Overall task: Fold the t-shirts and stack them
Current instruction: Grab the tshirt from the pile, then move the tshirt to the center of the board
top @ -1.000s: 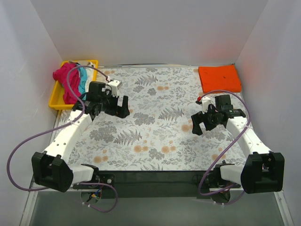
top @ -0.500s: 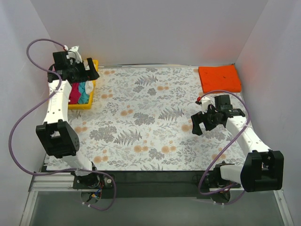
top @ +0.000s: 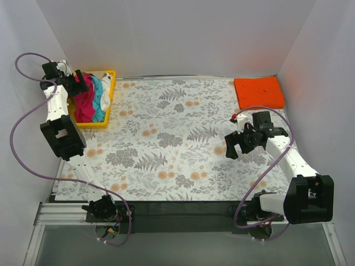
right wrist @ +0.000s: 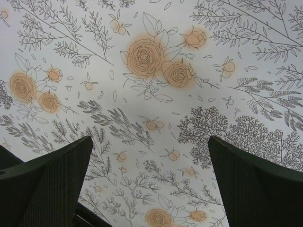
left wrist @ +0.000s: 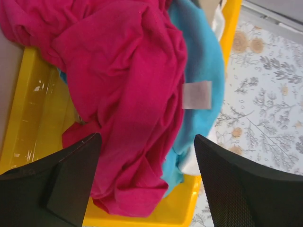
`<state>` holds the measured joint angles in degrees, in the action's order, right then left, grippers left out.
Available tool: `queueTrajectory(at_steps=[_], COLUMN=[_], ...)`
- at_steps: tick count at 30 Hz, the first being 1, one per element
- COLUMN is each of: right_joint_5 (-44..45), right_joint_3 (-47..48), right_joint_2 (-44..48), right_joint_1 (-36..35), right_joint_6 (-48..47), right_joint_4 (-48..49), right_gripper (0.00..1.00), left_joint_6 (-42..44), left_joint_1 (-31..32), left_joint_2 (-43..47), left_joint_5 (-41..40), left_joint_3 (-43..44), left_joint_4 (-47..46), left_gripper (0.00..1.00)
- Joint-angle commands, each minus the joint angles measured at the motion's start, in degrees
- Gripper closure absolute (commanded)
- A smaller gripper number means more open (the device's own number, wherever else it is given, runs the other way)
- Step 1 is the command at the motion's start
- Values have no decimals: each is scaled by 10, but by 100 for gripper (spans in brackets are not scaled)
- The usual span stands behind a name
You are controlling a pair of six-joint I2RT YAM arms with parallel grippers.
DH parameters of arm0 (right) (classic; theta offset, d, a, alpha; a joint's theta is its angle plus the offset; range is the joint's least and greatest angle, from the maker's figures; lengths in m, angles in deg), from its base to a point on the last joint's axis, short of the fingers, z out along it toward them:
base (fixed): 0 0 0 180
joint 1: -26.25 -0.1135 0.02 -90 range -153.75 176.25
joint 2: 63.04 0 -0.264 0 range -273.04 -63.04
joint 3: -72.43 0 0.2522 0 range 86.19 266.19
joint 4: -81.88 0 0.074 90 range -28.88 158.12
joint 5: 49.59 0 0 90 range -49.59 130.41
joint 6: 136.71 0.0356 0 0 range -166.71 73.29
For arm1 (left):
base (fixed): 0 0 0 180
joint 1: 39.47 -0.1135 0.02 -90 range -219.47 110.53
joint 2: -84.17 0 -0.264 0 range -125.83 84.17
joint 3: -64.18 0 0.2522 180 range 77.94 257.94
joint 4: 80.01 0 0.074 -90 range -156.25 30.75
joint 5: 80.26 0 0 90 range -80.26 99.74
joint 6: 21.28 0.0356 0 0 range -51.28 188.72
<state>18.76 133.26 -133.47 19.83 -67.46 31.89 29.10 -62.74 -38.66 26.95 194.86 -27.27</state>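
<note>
A crumpled magenta-pink t-shirt (top: pixel 84 101) lies in the yellow tray (top: pixel 110 76) at the back left, over a teal one (top: pixel 99 98) and a white one (top: pixel 106 93). In the left wrist view the pink shirt (left wrist: pixel 118 85) fills the middle, the teal shirt (left wrist: pixel 203 61) shows a white label, and white cloth (left wrist: pixel 191 165) peeks out below. My left gripper (top: pixel 76 84) (left wrist: pixel 147 182) is open above the pile, holding nothing. A folded orange t-shirt (top: pixel 258 92) lies at the back right. My right gripper (top: pixel 234 145) (right wrist: pixel 151 182) is open and empty over the floral cloth.
The floral table cover (top: pixel 177 144) spans the workspace, also in the right wrist view (right wrist: pixel 151 71). White walls close in on the left, back and right. The left arm's purple cable (top: pixel 22 133) loops along the left wall. A black strip runs along the near edge.
My left arm has swung from the table's left-middle up and back to the yellow tray, and now hangs over the shirts. The right arm has stayed put.
</note>
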Motion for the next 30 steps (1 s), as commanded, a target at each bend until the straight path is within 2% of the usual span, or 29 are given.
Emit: queueTrajectory(at_steps=[1,6,8,9,10,12,16,17,23,27,30], right_joint_5=[-14,-10,-7,-5,-5,-2,-1,-2,0,3,4], right_joint_3=[7,7,7,6,6,5,5,6,11,16,22], right_joint_2=[-8,-14,-13,-12,-11,-9,-2,1,12,23,29], right_joint_1=[-2,-1,-2,-2,-1,-2,-2,-2,-1,-2,-2], right_joint_6=[4,5,5,5,4,5,5,5,5,5,6], right_joint_4=[7,7,5,6,6,6,5,5,0,-2,-4], right_gripper=[2,2,2,2,2,2,2,2,2,2,2], left_joint_6=[18,16,14,14,15,15,8,7,-14,-30,-47], left_joint_1=[3,3,3,2,2,2,-4,-5,-24,-22,-12], left_joint_2=[-15,-67,-78,-80,-80,-80,-77,-69,20,83,146], left_joint_5=[-31,-47,-52,-52,-51,-46,-45,-52,-38,71,108], left_joint_3=[37,69,72,72,74,87,155,168,181,200,193], left_joint_4=[-4,-3,-7,-9,-9,-8,16,19,-51,-62,-77], left_gripper=[27,28,34,39,49,58,97,100,100,100,100])
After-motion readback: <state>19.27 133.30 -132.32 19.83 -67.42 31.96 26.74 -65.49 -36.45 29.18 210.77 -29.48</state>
